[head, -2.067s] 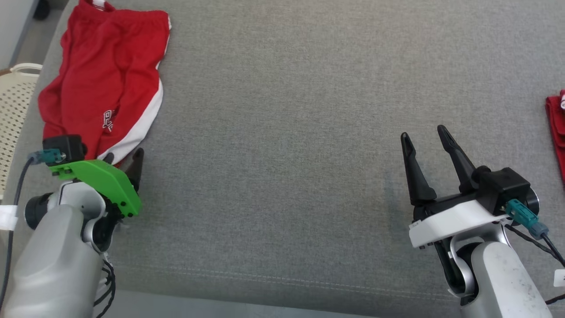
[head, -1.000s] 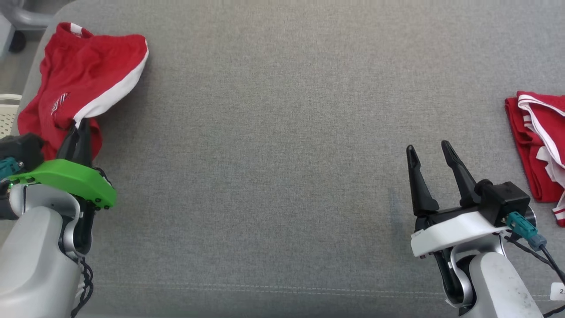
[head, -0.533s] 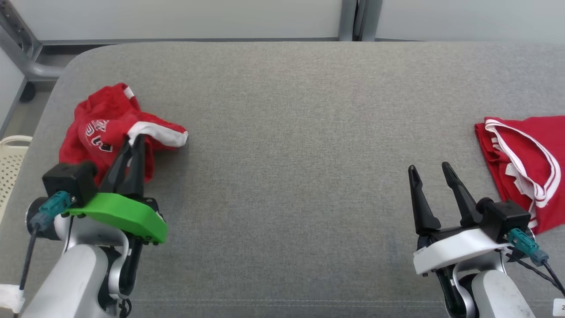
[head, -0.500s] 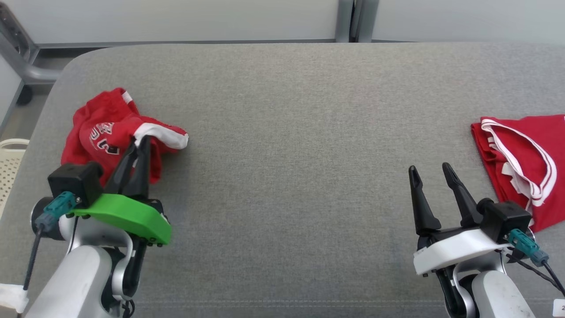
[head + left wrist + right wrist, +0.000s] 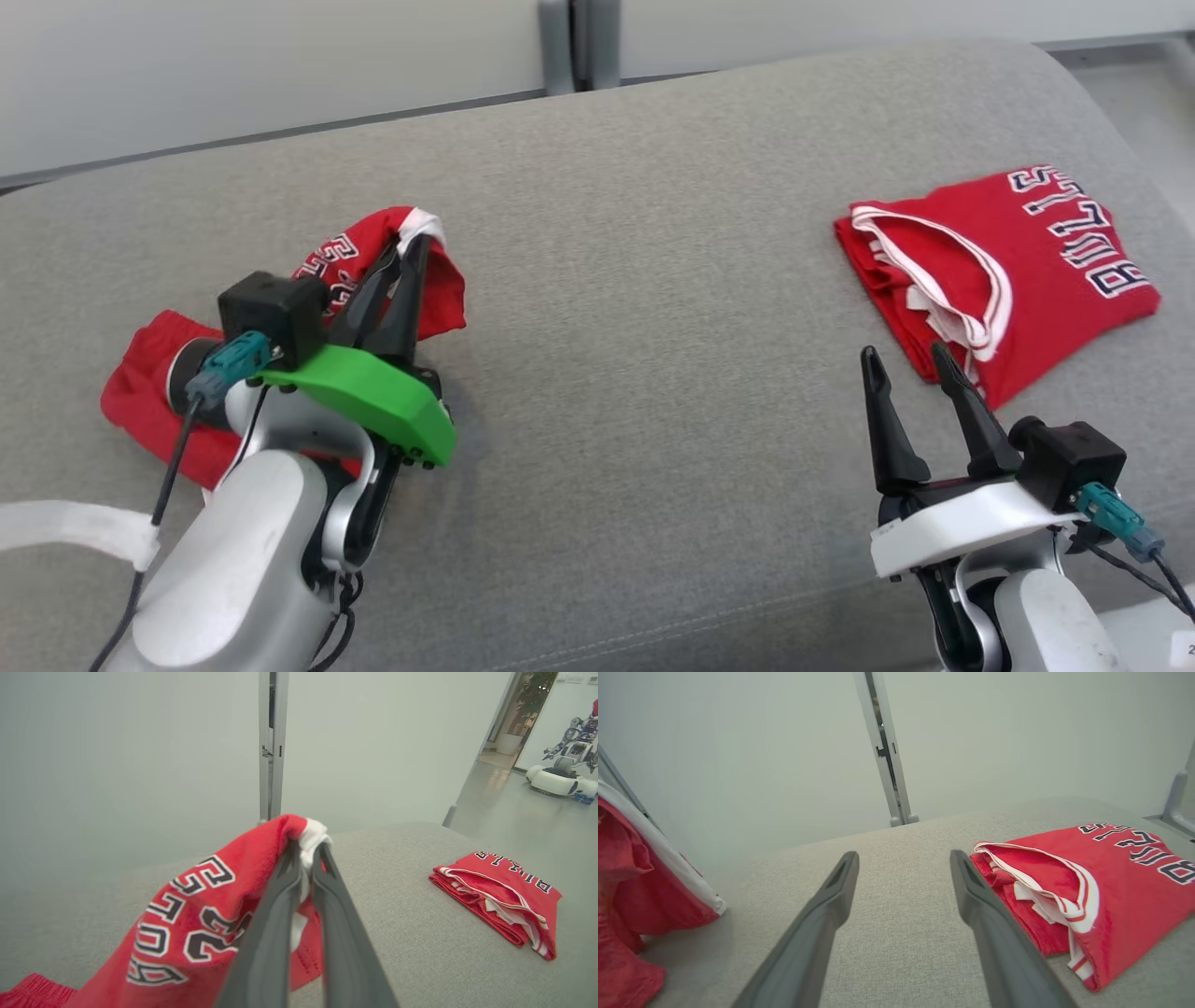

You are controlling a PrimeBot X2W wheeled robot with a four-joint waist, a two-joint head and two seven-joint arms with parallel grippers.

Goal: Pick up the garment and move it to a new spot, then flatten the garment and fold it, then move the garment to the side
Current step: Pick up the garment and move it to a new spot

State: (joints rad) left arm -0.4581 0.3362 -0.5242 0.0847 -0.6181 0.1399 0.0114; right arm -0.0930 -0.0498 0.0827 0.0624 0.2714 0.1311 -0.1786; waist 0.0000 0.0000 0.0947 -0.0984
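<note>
The left gripper (image 5: pixel 411 247) is pressed together on a white-trimmed edge of the red garment (image 5: pixel 443 294), with the cloth pinched right at its fingertips. In the left wrist view the two dark fingers (image 5: pixel 275 914) run side by side up to that white hem, and the garment (image 5: pixel 187 914) hangs from the tips and trails down toward the lower left, its dark, white-outlined lettering facing the camera. From the head view the garment lies at the left part of the grey fabric-covered desk (image 5: pixel 653 327). One end is raised in the grip, and the rest spreads on the desk behind the arm's green wrist cover (image 5: pixel 373 397). The right gripper (image 5: pixel 904 359) is spread wide and holds nothing. It hovers over bare desk at the lower right, fingers pointing away from the robot. Just beyond its tips, on the right part of the desk, lies a folded red jersey (image 5: pixel 1027 271) with white trim and dark lettering, well apart from the held garment. The right wrist view shows the same open gripper (image 5: pixel 903 856) with the jersey (image 5: pixel 1111 886) just to its right and the garment (image 5: pixel 626 896) at the left edge. A pale wall with a grey post (image 5: pixel 569 42) stands behind the desk.
</note>
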